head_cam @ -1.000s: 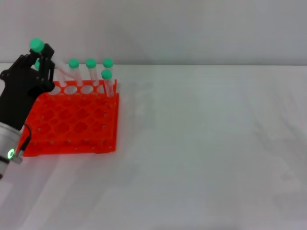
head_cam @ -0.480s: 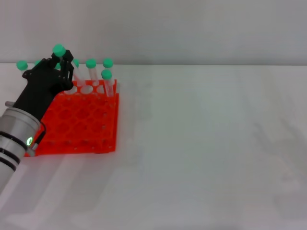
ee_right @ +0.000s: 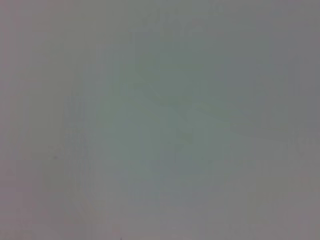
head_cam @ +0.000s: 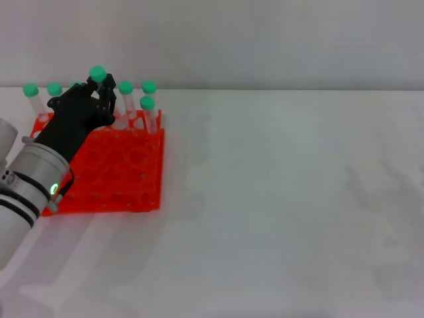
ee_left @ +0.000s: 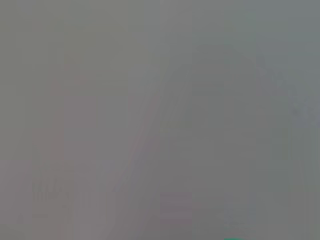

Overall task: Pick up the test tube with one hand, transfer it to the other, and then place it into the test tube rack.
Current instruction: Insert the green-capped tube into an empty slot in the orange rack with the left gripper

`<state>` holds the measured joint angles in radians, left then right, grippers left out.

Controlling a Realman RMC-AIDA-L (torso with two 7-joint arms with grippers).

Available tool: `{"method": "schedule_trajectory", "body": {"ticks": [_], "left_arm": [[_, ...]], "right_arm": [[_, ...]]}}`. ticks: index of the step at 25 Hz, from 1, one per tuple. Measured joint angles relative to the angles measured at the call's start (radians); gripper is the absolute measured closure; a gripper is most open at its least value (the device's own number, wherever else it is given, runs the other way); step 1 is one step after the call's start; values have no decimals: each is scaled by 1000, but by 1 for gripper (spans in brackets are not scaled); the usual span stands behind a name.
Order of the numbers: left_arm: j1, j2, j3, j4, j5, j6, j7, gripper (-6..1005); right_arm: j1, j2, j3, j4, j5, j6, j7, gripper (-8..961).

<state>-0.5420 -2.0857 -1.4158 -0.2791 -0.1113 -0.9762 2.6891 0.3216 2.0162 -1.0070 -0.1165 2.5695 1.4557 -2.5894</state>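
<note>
In the head view my left gripper [head_cam: 105,96] is shut on the test tube [head_cam: 99,74], whose green cap sticks up above the black fingers. It holds the tube upright over the back row of the orange-red test tube rack [head_cam: 126,175], which stands at the far left of the white table. The tube's lower part is hidden behind the fingers. Several other green-capped tubes [head_cam: 136,99] stand in the rack's back rows. My right gripper is out of view. The left wrist view shows only a grey blur with a sliver of green at its edge.
The white table [head_cam: 285,199] stretches out to the right of the rack. A pale wall runs behind it. The right wrist view shows only plain grey surface.
My left gripper has moved right and slightly down with the tube, from the rack's far left corner to over its back row. Two tubes at the far left are now uncovered.
</note>
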Motion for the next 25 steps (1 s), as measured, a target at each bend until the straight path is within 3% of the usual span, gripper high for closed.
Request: {"method": "schedule_trajectory", "body": {"ticks": [25], "left_arm": [[-37,-2,17,0,11,122,9,780]], "right_arm": [[14,4,-1,9,-4,0,0,307]]}}
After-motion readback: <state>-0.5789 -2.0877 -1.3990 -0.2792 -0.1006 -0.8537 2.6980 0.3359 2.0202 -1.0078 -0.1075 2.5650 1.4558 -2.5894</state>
